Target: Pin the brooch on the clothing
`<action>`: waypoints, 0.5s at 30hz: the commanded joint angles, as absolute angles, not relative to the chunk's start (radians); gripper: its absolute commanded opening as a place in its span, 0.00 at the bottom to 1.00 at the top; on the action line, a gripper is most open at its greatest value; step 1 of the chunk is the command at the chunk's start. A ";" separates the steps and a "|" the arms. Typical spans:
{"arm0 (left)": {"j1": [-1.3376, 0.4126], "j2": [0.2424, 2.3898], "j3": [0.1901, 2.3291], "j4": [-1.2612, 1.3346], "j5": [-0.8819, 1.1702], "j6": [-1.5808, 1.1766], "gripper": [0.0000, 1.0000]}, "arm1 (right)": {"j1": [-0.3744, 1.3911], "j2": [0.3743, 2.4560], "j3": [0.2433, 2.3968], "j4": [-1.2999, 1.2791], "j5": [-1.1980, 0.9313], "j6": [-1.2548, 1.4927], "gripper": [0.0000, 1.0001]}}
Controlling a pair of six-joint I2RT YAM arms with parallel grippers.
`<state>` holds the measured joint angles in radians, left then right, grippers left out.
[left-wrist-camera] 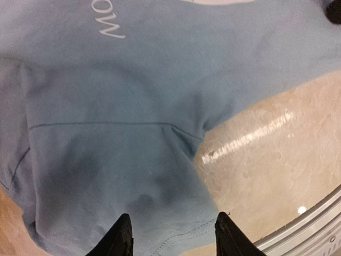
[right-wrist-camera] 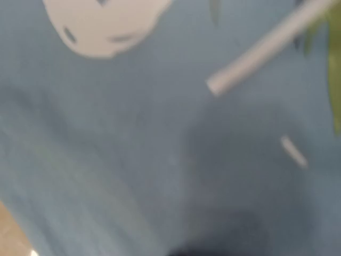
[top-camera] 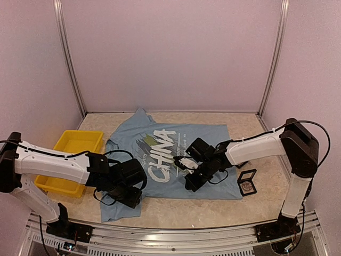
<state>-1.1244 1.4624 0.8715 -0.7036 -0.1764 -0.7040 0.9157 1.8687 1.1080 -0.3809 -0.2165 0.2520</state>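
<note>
The light blue T-shirt (top-camera: 170, 160) with white "CHINA" lettering lies flat on the table. My left gripper (top-camera: 129, 191) is open and empty, low over the shirt's near-left sleeve; in the left wrist view its black fingertips (left-wrist-camera: 123, 234) straddle the sleeve hem (left-wrist-camera: 176, 240). My right gripper (top-camera: 190, 173) is pressed low over the shirt's near side. The right wrist view is a blur of blue cloth (right-wrist-camera: 133, 160), and its fingers do not show. A small black box (top-camera: 248, 186) to the right of the shirt holds a small pale thing, perhaps the brooch.
A yellow bin (top-camera: 80, 152) stands at the left, behind my left arm. A second small black square (top-camera: 246, 175), like a lid, lies just behind the box. Bare table (left-wrist-camera: 277, 154) runs along the front, up to a metal rail (top-camera: 170, 234). Walls enclose the sides and back.
</note>
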 commanded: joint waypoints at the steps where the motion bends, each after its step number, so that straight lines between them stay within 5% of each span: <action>1: -1.242 1.542 0.870 -0.804 -0.140 -0.754 0.55 | 0.937 1.819 1.017 -0.379 -0.157 0.368 0.00; 9: -1.319 1.663 0.867 -0.762 -0.102 -0.707 0.61 | 0.956 1.736 1.007 -0.388 -0.092 0.370 0.00; 15: -1.348 1.678 0.858 -0.732 -0.130 -0.715 0.35 | 0.971 1.713 0.993 -0.397 -0.074 0.373 0.00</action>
